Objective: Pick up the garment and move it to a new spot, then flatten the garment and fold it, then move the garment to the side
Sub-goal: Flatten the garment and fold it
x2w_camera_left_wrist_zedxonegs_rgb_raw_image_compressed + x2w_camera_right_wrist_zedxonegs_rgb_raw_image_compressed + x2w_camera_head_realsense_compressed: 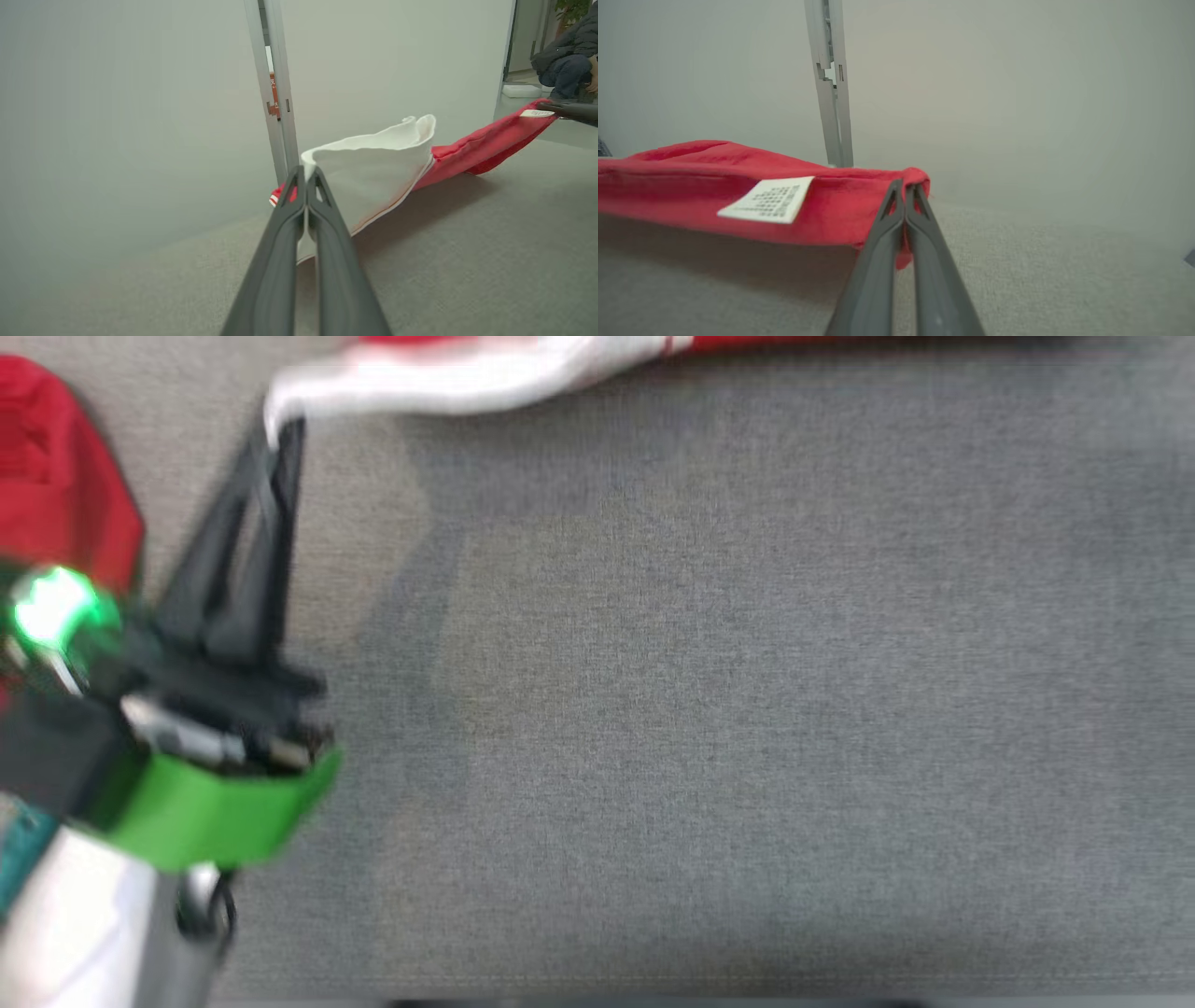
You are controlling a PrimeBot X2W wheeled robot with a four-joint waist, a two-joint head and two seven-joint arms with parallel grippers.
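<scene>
The garment [373, 172] is held stretched above the far edge of the grey worktop [747, 709]. Its white hem is clamped by the left gripper [307, 171]. The red edge near the label [768, 199] is clamped by the right gripper [906, 186], apparently to keep the cloth taut for carrying.

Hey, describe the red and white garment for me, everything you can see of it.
The red and white soft cloth garment hangs stretched between both hands. The left hand is shut on the white part, which is edged with a thin red line. The right hand is shut on a red corner. A white printed label sits on the red part. The middle sags toward the grey woven surface; whether it touches there is unclear.
</scene>
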